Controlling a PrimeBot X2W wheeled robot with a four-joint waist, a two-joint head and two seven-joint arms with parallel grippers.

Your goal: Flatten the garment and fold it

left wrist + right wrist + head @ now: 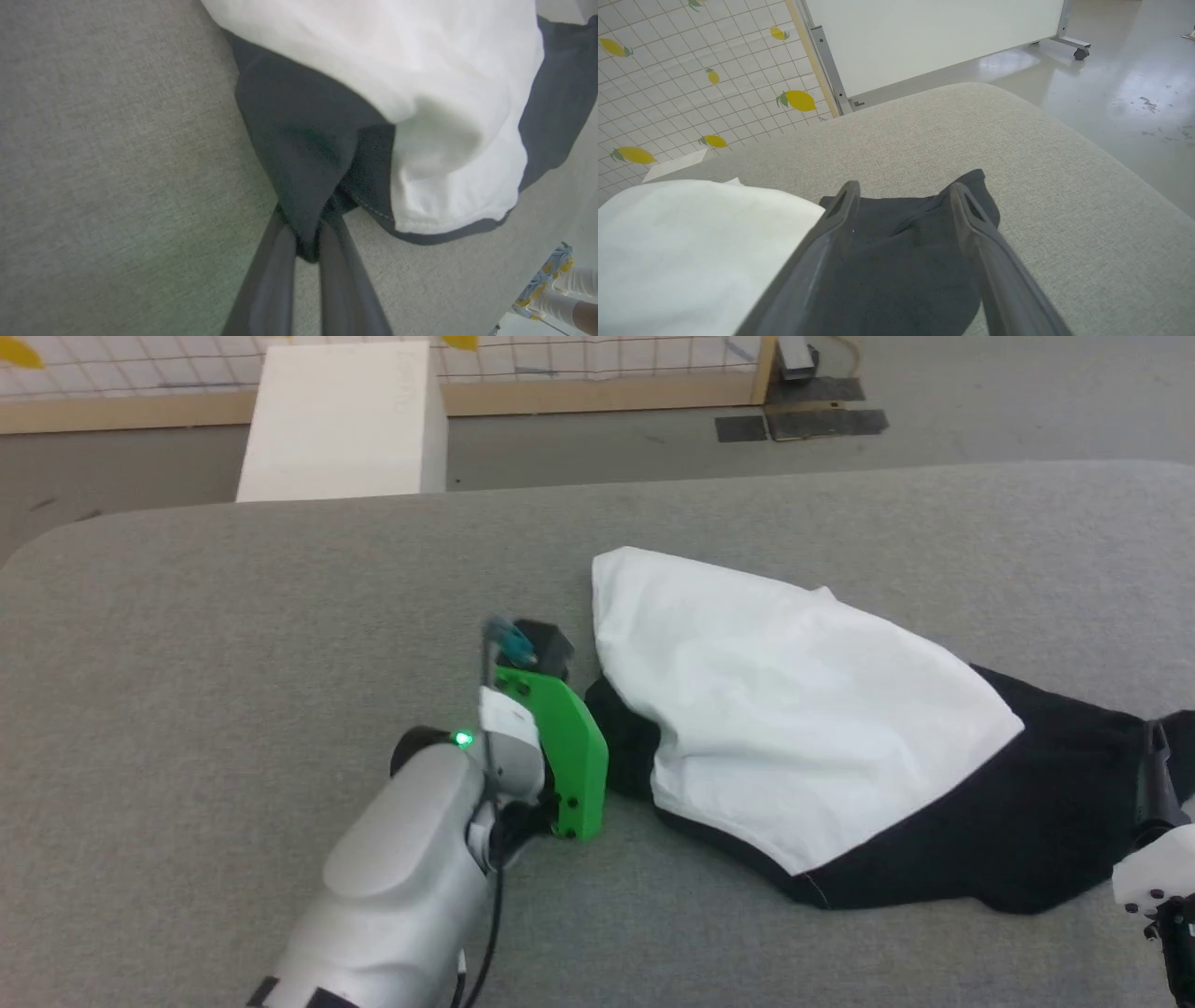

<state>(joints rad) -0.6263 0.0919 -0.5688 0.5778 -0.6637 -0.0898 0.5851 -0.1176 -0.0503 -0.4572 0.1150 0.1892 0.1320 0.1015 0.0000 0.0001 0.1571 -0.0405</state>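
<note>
The garment (pixel 794 709) lies crumpled on the grey table (pixel 233 616), its white body on top and black sleeve fabric (pixel 1027 803) spread under it to the right. In the left wrist view my left gripper (pixel 308 233) is shut on a bunched black fold (pixel 303 154) at the garment's left edge. The green wrist mount (pixel 560 756) hides that grip in the head view. My right gripper (pixel 903 196) stands open over the black sleeve end (pixel 901 261), one finger on each side of it. One of its dark fingers (pixel 1158 775) shows at the head view's right edge.
A white box (pixel 345 420) stands on the floor beyond the table's far edge. A lemon-print tiled panel (pixel 668 93) and a white wheeled board (pixel 924 37) stand past the table. A person's socked feet (pixel 560 289) are on the floor nearby.
</note>
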